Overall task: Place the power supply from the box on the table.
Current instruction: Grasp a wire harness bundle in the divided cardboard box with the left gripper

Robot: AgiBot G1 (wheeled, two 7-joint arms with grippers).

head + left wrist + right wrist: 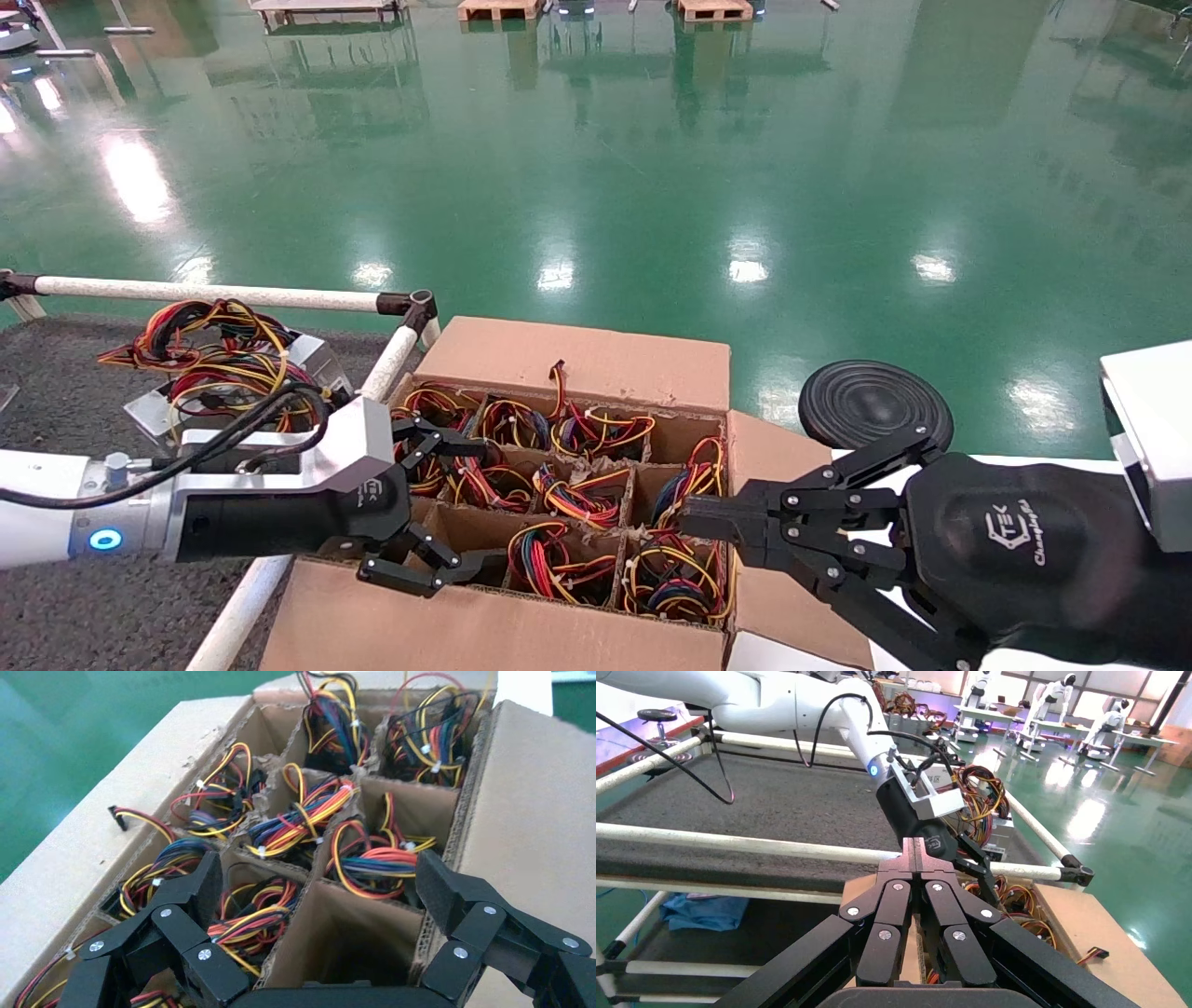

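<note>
The box (577, 359) stands open beside the table (56, 391), and most of its cells hold power supplies that show only as wire bundles (568, 499). My left gripper (480, 508) hangs open over the box's front left cells, holding nothing. In the left wrist view this gripper (320, 881) spans a divider, with an empty cell (344, 941) on one side and a wire bundle (246, 917) on the other. Two power supplies (233, 373) with loose wires lie on the table. My right gripper (689, 517) is shut and empty over the box's right edge; its tip (919, 846) points toward the left arm.
A white pipe rail (214, 294) with black joints edges the table and runs between it and the box. A black round disc (873, 403) sits behind the right gripper. Green glossy floor lies beyond. The box's right flap (773, 466) lies folded outward.
</note>
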